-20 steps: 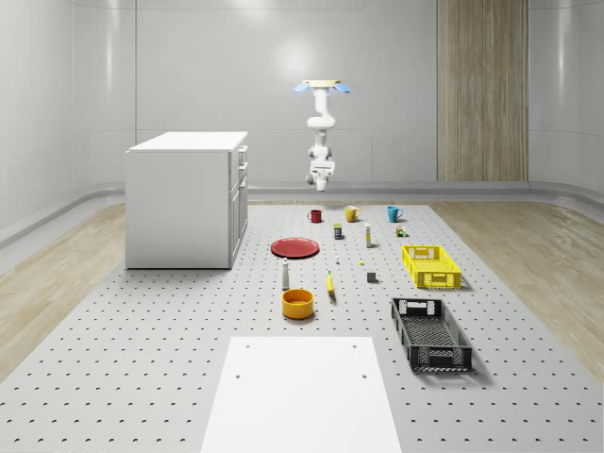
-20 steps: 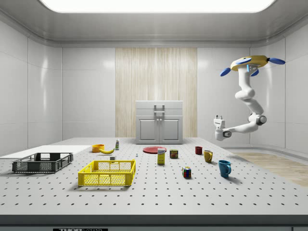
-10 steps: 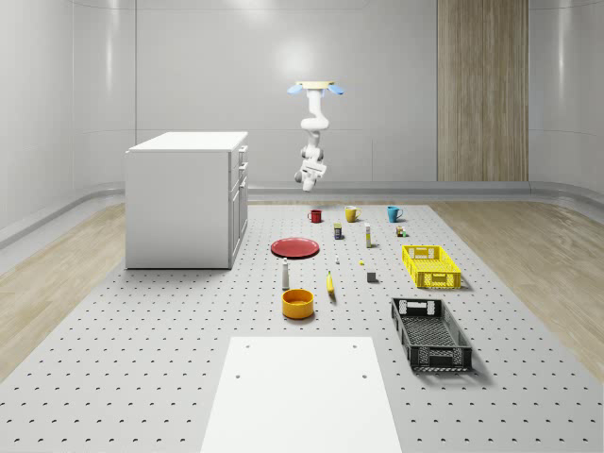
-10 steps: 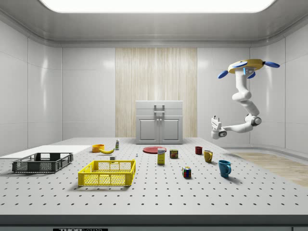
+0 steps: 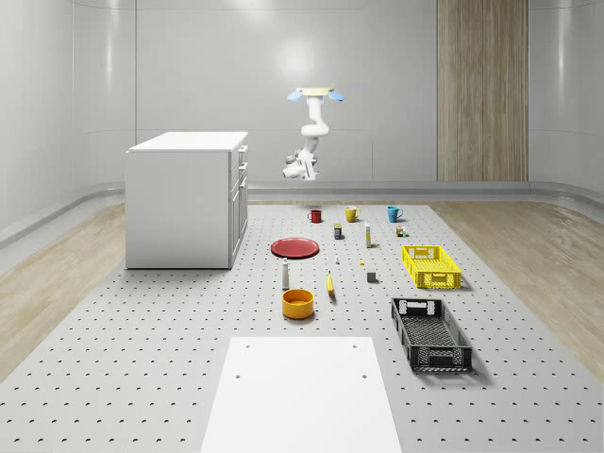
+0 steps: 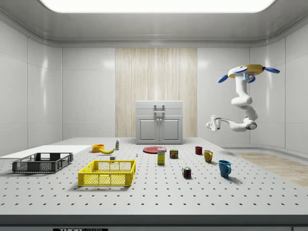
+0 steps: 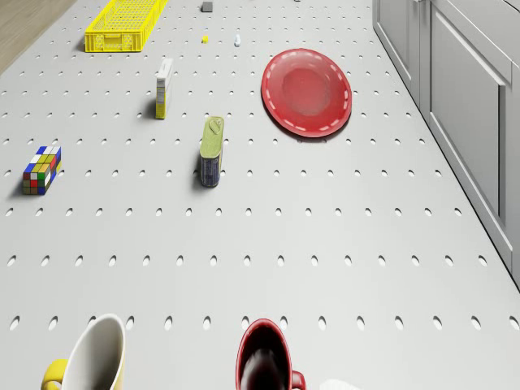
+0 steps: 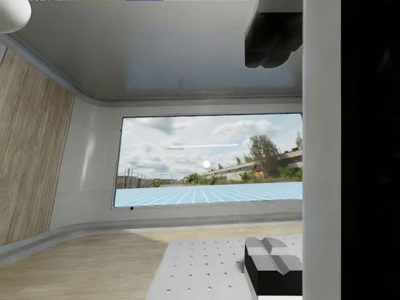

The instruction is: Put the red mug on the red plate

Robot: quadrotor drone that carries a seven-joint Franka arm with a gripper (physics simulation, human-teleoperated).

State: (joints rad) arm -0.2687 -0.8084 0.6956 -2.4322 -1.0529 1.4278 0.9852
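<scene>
Gripper [image 6: 210, 125] state: cannot tell; it hangs high, aimed sideways, under the hovering drone [image 6: 247, 73]. Red mug [image 6: 198, 150] stands on the desk [image 6: 192, 197], apart from the red plate [image 6: 154, 149]. Risk: descending misaligned could topple it into the yellow mug [image 6: 208, 156].

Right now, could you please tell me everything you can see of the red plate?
The red plate is a round, shallow dish, glossy red, with a ring of pale dashes just inside its rim. It lies flat on the perforated table, nothing on it and nothing touching it, close to the grey cabinet. The red mug stands apart from it, with bare table between them.
</scene>
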